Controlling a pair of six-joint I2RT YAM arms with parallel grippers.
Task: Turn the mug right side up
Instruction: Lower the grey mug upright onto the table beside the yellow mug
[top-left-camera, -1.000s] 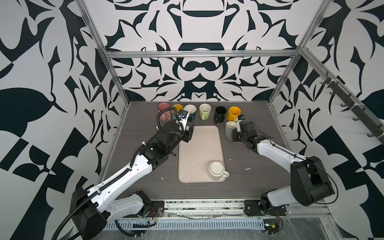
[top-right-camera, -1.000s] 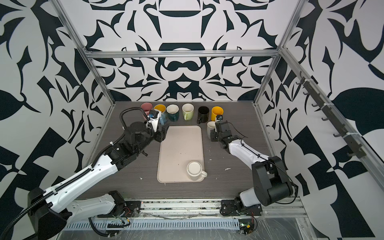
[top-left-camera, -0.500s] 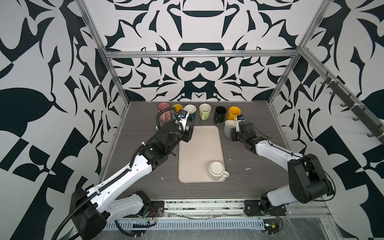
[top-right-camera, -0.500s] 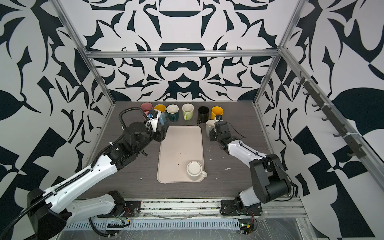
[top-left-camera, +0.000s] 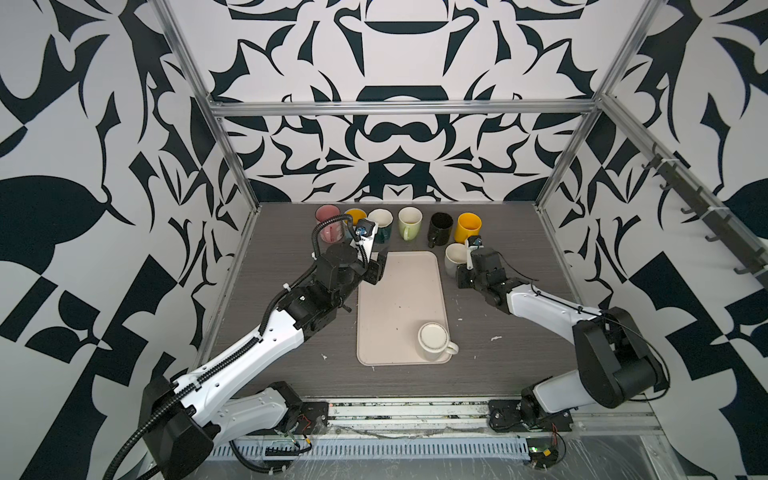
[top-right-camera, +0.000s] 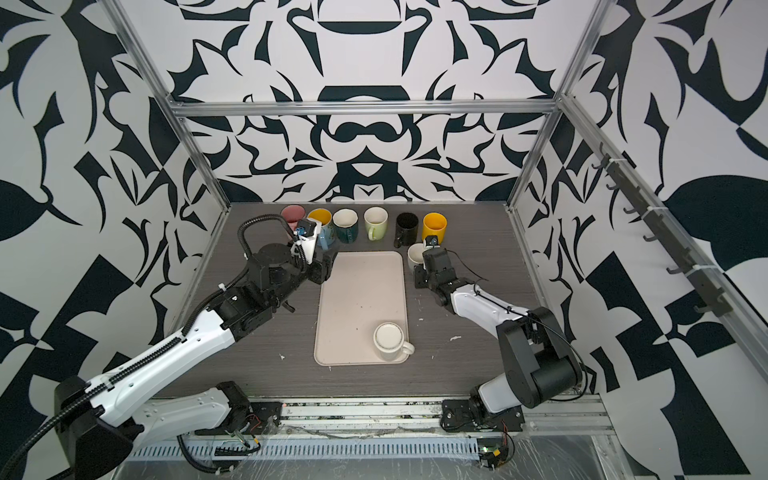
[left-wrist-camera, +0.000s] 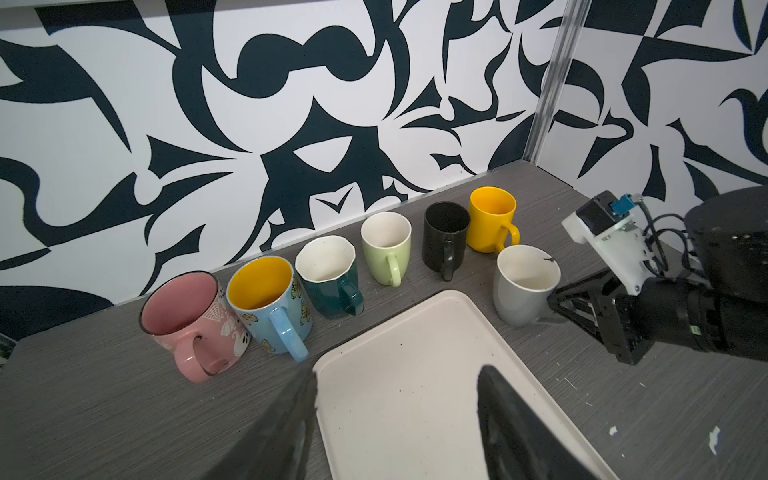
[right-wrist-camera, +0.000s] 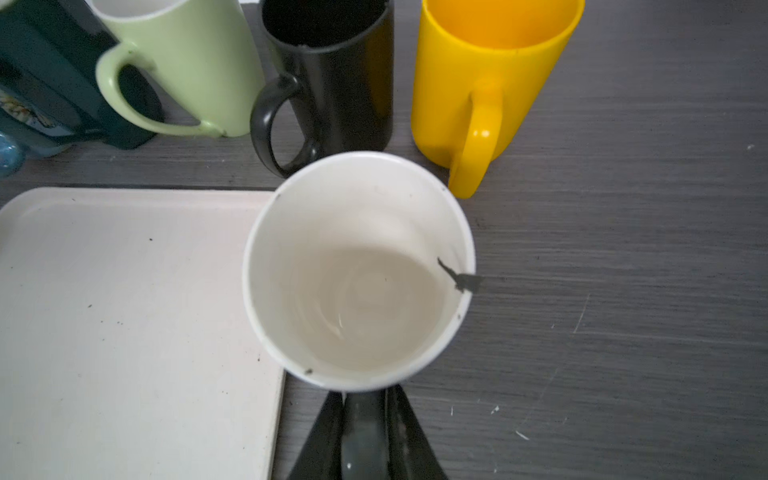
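A cream mug (top-left-camera: 432, 340) stands bottom-up on the front right corner of the beige tray (top-left-camera: 399, 299). A grey mug (right-wrist-camera: 357, 266) with a white inside stands upright on the table just right of the tray's far corner (top-left-camera: 454, 257). My right gripper (right-wrist-camera: 365, 392) has a finger on each side of its handle, very close. I cannot tell whether the fingers still press the handle. My left gripper (left-wrist-camera: 399, 372) hangs open and empty over the tray's far left corner (top-left-camera: 380, 262).
Several upright mugs line the back wall: pink (left-wrist-camera: 187, 316), blue (left-wrist-camera: 266, 303), teal (left-wrist-camera: 328, 274), light green (left-wrist-camera: 386, 245), black (left-wrist-camera: 444, 237) and yellow (left-wrist-camera: 490, 220). The yellow and black ones stand right behind the grey mug. Small white flecks lie on the table (top-left-camera: 494, 338).
The right arm has carried the grey mug a little toward the tray, and its fingers look slightly eased. The left arm has not moved.
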